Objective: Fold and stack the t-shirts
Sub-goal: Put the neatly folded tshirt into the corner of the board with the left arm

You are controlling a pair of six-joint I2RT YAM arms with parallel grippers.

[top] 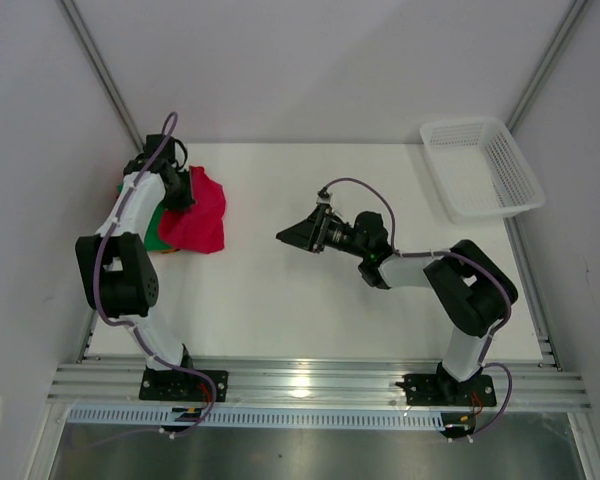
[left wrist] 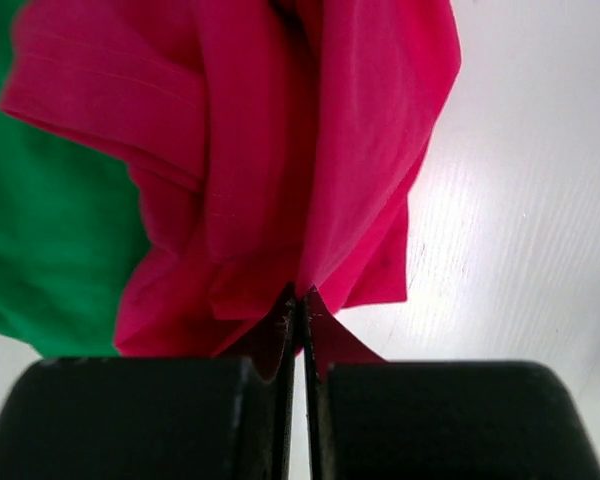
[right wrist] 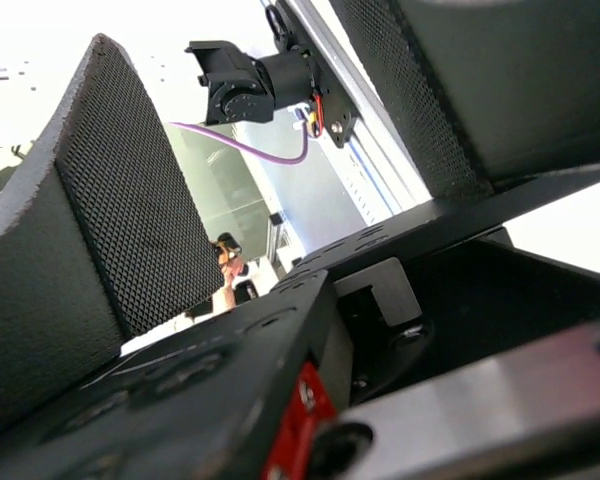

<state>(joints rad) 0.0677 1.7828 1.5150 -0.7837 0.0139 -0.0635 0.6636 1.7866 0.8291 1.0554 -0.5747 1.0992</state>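
Since nothing on the table [top: 310, 290] lies flat or squared, I judge the task barely begun. White mesh basket [top: 480, 165] sits at the 2 o'clock corner, well apart from the cloth. All the t-shirts [top: 185, 225] are in one crumpled heap at the 9 to 10 o'clock edge of the table. The crimson t-shirt [top: 202, 215] is uppermost, bunched in loose hanging folds. The green t-shirt [top: 156, 230] lies under it, showing on the 9 o'clock side. A sliver of orange shows at the heap's 6 o'clock edge, too small to call. At the heap, the left pincer [left wrist: 300, 312] has its jaws pressed together with a thin fold of crimson cloth nipped between them, clear in the left wrist view. Near the table's centre, the right pincer [top: 292, 235] points toward 9 o'clock, well apart from the heap, fingers spread and nothing between them. Done: no shirt folded, no stack formed. Left: draw the crimson one clear, spread it, fold it, then repeat for the green and whatever lies beneath, and stack. Judgement: the nip is on a small fold, so the cloth may slip or drag the green one along.
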